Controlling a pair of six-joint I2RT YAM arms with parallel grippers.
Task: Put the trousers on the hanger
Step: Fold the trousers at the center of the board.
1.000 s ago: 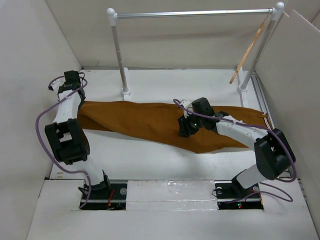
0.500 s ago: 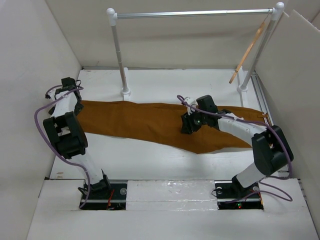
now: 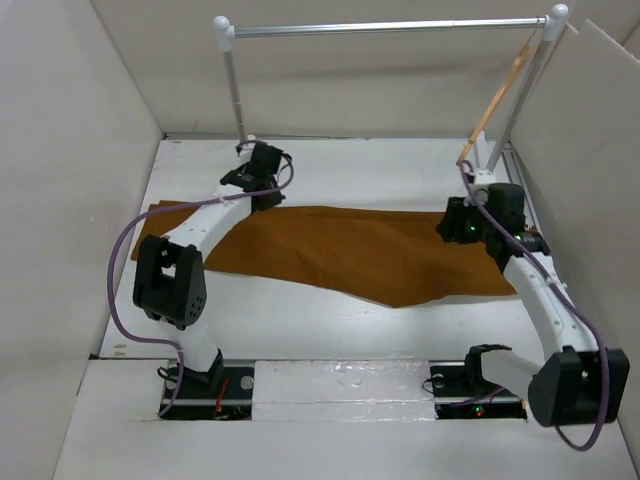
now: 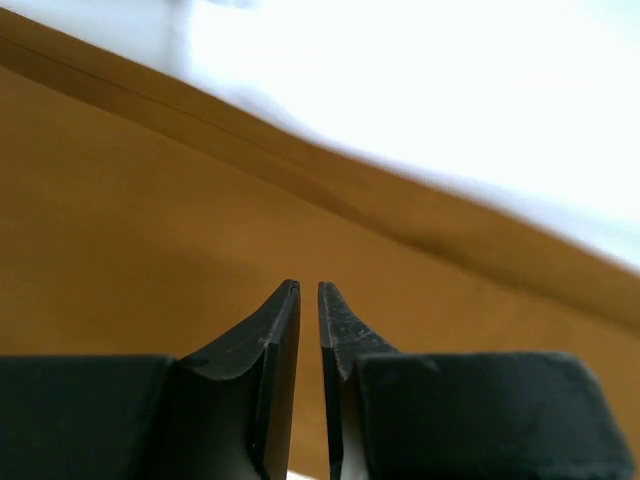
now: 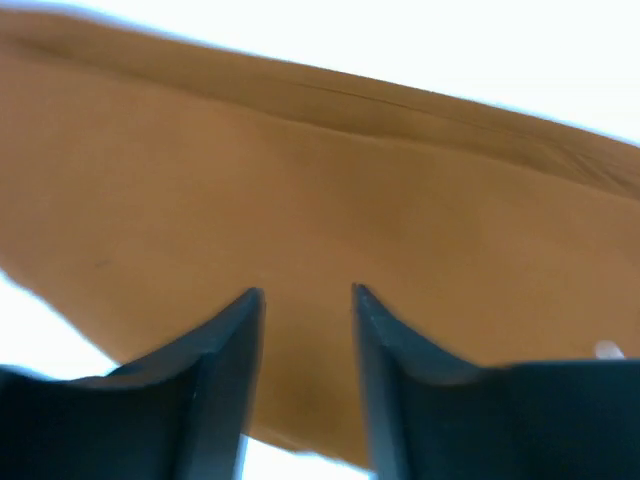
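While trousers (image 3: 340, 250) lie flat on table (image 3: 330, 170), long axis L–R, hanger (image 3: 499, 95) leans at far-R rail post (image 3: 540, 55), nearest R gripper (image 5: 308, 293): jaws apart over cloth. L gripper (image 4: 309, 288): jaws near-together, empty.

On my screen: the white table (image 3: 330, 320) with the trousers (image 3: 340, 250) spread on it.
I see the rust-brown cloth lying flat, stretched left to right across the table's middle, bare white surface in front of it and behind. The left post (image 3: 235, 90) and the right post (image 3: 520, 100) stand toward the far edge, behind the cloth.
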